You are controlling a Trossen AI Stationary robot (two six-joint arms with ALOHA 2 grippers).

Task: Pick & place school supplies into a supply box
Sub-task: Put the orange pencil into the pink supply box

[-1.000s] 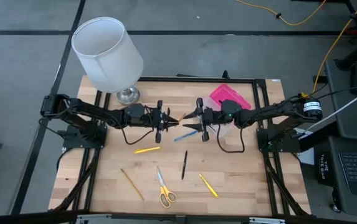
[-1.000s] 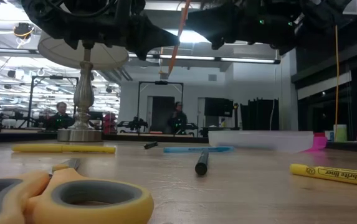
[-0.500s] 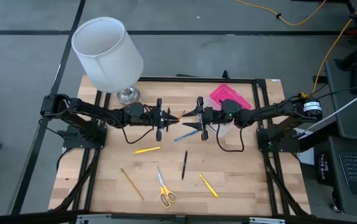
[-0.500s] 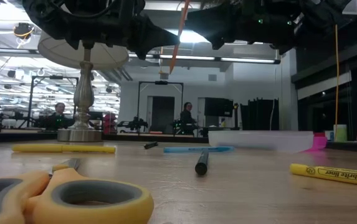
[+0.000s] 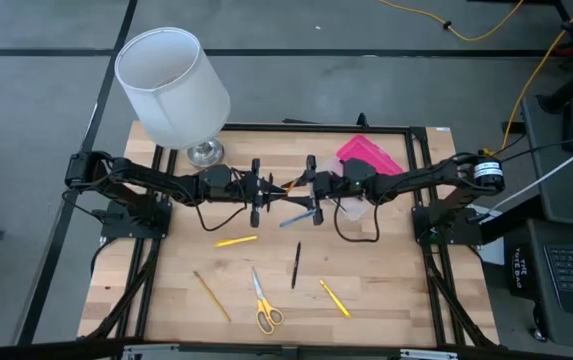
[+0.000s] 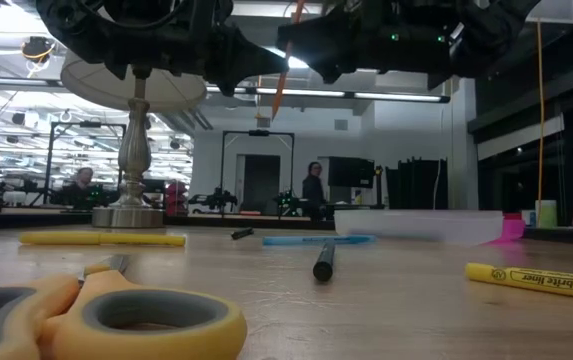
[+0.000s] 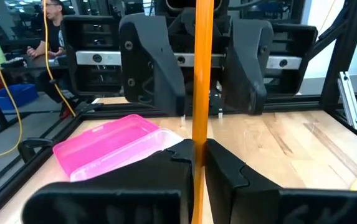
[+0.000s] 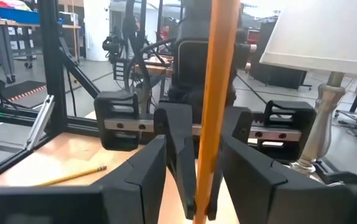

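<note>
The only legible writing is "brite liner" in black on the yellow highlighter [image 6: 536, 281] lying on the counter [image 5: 386, 290] nearest the low camera's right.

The left tool [image 5: 271, 190] is pinched shut on a thin, smooth orange pencil [image 7: 201, 74], which stands upright between its dark fingers [image 7: 225, 168]. The right tool [image 5: 304, 192] faces it at the counter's centre, its two blocky black fingers [image 8: 253, 168] spread wide to either side of the pencil and not gripping it.

The supply box [image 5: 369, 160] sits at about 2 o'clock from the tools; its pink textured lid [image 7: 106, 144] lies open beside the clear plastic base [image 6: 416, 224].

On the pale wood-plank counter, the yellow-handled scissors [image 5: 264, 305] lie at 6 o'clock, cut off by the frame edge in the low view. A black pen [image 5: 295, 265], a blue pen [image 5: 291, 219], a yellow marker [image 5: 236, 241] and a tan pencil [image 5: 211, 296] lie scattered apart. A white drum-shaded lamp [image 5: 173, 85] on a metal base stands at 10 o'clock.
</note>
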